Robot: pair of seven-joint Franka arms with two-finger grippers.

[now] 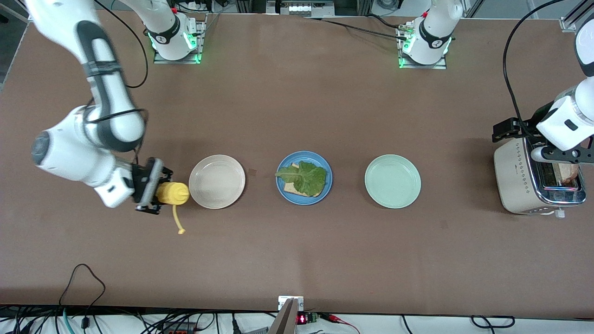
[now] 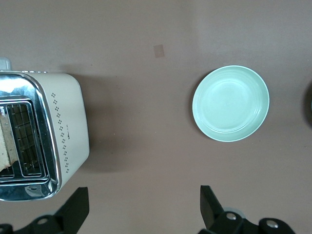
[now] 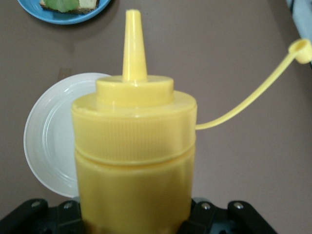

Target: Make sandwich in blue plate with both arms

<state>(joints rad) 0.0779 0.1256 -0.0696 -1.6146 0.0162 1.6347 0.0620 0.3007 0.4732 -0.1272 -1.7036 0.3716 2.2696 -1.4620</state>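
Note:
The blue plate [image 1: 284,191] lies mid-table with one toasted bread slice [image 1: 291,188] on it and a green lettuce leaf [image 1: 306,176] on the slice. My right gripper [image 1: 155,188] is shut on a yellow squeeze bottle [image 1: 172,193] that lies tipped sideways, its nozzle pointing at the beige plate [image 1: 216,181]. In the right wrist view the bottle [image 3: 134,146] fills the jaws, and its loose cap [image 3: 302,50] hangs on a tether. My left gripper [image 1: 564,157] hovers open over the toaster [image 1: 519,181]; its fingers [image 2: 78,204] hold nothing. A bread slice [image 1: 568,171] stands in a toaster slot.
A pale green plate [image 1: 392,181] sits between the blue plate and the toaster, toward the left arm's end. The beige plate lies beside the blue plate toward the right arm's end. The left arm's black cable [image 1: 508,79] runs to its gripper.

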